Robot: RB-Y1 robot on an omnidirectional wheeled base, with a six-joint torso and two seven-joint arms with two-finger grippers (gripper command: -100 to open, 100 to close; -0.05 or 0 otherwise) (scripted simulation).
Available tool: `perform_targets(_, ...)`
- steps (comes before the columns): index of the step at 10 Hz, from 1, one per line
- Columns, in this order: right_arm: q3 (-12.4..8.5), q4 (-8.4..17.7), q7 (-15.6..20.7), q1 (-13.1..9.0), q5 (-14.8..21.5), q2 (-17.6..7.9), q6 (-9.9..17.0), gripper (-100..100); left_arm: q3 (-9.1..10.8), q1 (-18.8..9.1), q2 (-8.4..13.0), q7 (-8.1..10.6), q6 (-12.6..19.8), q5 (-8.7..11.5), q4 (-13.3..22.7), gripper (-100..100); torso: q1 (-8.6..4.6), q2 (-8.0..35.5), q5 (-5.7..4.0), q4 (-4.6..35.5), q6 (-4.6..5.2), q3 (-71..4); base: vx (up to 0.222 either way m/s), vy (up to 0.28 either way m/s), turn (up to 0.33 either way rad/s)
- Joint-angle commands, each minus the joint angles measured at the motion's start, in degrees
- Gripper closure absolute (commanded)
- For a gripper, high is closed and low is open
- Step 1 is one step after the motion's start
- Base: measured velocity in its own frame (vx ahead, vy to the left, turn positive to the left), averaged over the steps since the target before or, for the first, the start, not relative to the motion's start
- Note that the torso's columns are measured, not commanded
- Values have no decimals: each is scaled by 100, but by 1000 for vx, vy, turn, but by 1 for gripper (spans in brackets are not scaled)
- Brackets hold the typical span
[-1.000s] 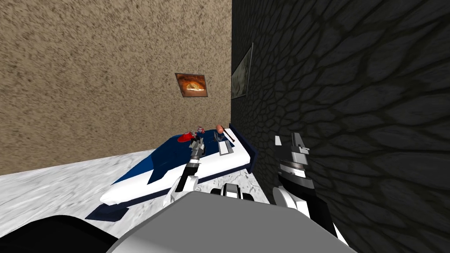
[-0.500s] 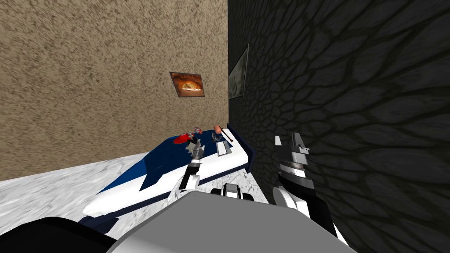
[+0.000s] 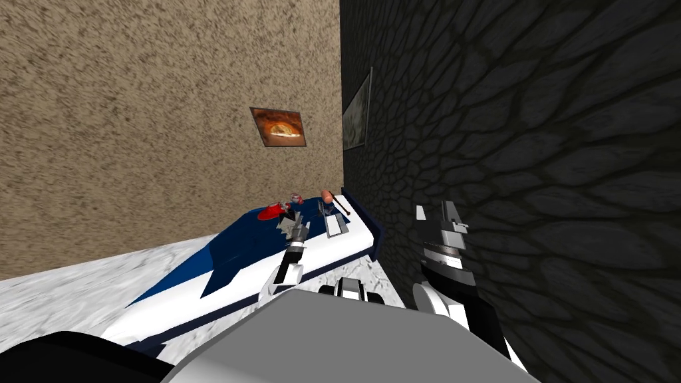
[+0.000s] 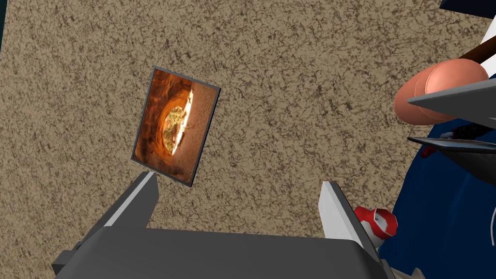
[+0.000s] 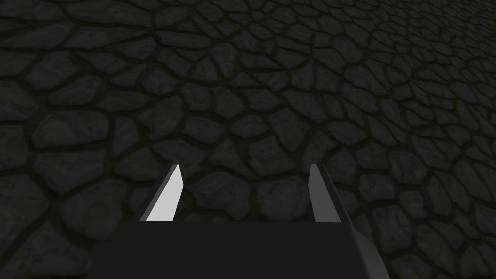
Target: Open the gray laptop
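Observation:
The grey laptop (image 3: pixel 337 225) lies on the white strip of a blue and white bed (image 3: pixel 233 266), near the dark stone wall, its lid lifted a little. In the left wrist view its two grey slabs (image 4: pixel 460 99) show edge-on, with a gap between them. My left gripper (image 3: pixel 291 220) hovers over the bed just left of the laptop, open and holding nothing (image 4: pixel 237 186). My right gripper (image 3: pixel 435 211) is raised beside the stone wall, open and with nothing in it (image 5: pixel 244 168).
A pink-headed mallet with a dark handle (image 3: pixel 330 197) lies beyond the laptop, its head (image 4: pixel 436 92) close behind the slabs. A red and white object (image 4: pixel 380 223) and a red item (image 3: pixel 269 211) lie on the blue cover. The dark stone wall (image 3: pixel 532 166) is close on my right.
The whole head view has slid left, so I have turned or moved slightly right. My left gripper stays over the bed beside the laptop. The right arm has not moved.

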Motion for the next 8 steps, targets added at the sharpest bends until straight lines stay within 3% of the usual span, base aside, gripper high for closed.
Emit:
perform_targets(1,0,0,0,0,0,0,0,0,32,-195,-25,111,-119,80,400,-100,1,1,0,0,-2,0,17,-5,-76)
perform_targets(8,0,0,0,0,0,0,0,0,106,-578,-69,342,-330,251,1359,-100,0,1,0,0,0,0,14,-5,-59)
